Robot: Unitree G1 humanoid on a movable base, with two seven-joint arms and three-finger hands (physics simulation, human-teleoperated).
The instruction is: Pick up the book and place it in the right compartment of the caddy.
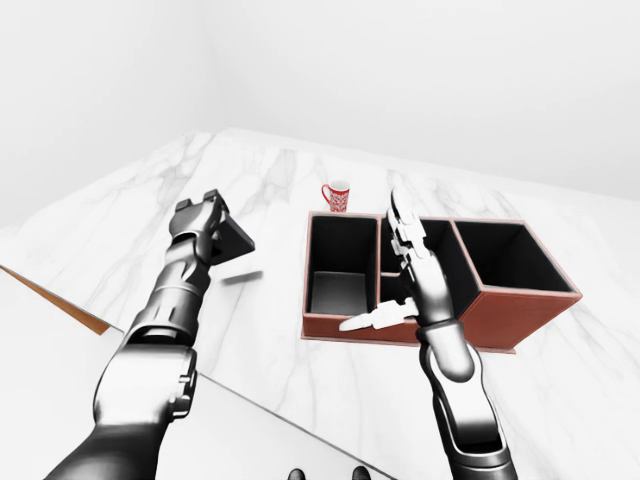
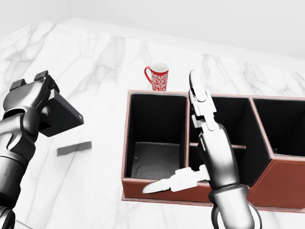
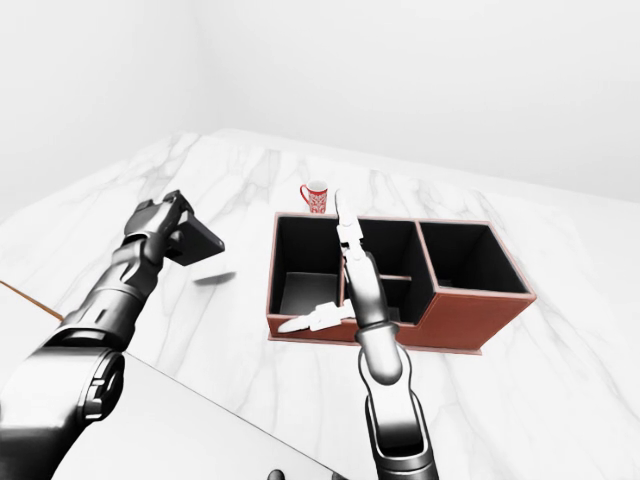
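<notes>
My left hand (image 2: 31, 95) is shut on a dark book (image 2: 64, 117) and holds it tilted above the marble table (image 2: 105, 57). The book's shadow (image 2: 74, 149) lies on the table below it. The brown caddy (image 1: 520, 315) with black insides stands to the right of the book. Its right compartment (image 1: 510, 255) shows nothing inside. My right hand (image 2: 188, 140) is open, fingers pointing up the view. It hovers over the wall between the caddy's left and middle compartments and holds nothing.
A red-and-white patterned mug (image 2: 158, 77) stands on the table just above the caddy's left compartment in the head view. The table's near edge (image 1: 250, 400) runs diagonally across the lower left of the left-eye view, with a brown strip (image 1: 60, 300) beside it.
</notes>
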